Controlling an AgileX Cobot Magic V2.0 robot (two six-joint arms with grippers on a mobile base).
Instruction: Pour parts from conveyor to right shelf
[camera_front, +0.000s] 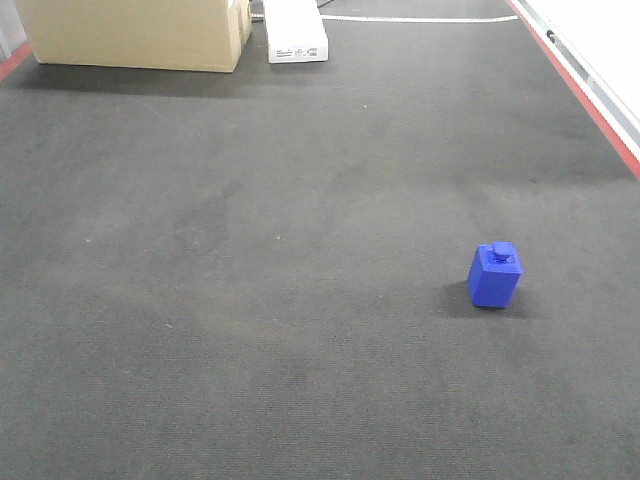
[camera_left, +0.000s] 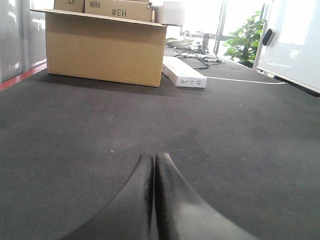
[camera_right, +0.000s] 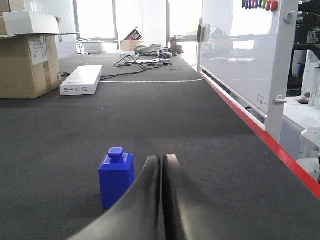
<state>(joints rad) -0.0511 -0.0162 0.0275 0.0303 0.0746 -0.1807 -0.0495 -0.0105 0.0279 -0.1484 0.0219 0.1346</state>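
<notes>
Small bright blue plastic block (camera_front: 494, 275) (camera_right: 116, 177) with a square stud on top stands upright on the broad dark grey felt-like conveyor belt (camera_front: 250, 250), toward its near right part. In the right wrist view it sits just left of the right gripper (camera_right: 162, 158), whose black jaws are pressed together. The left gripper (camera_left: 153, 157) is well above the belt, its jaws likewise pressed together. A tan cardboard box (camera_front: 140, 30) and a long white flat carton (camera_front: 295, 30) lie at the far left. A thin red strip (camera_front: 585, 100) edges the belt's right side.
</notes>
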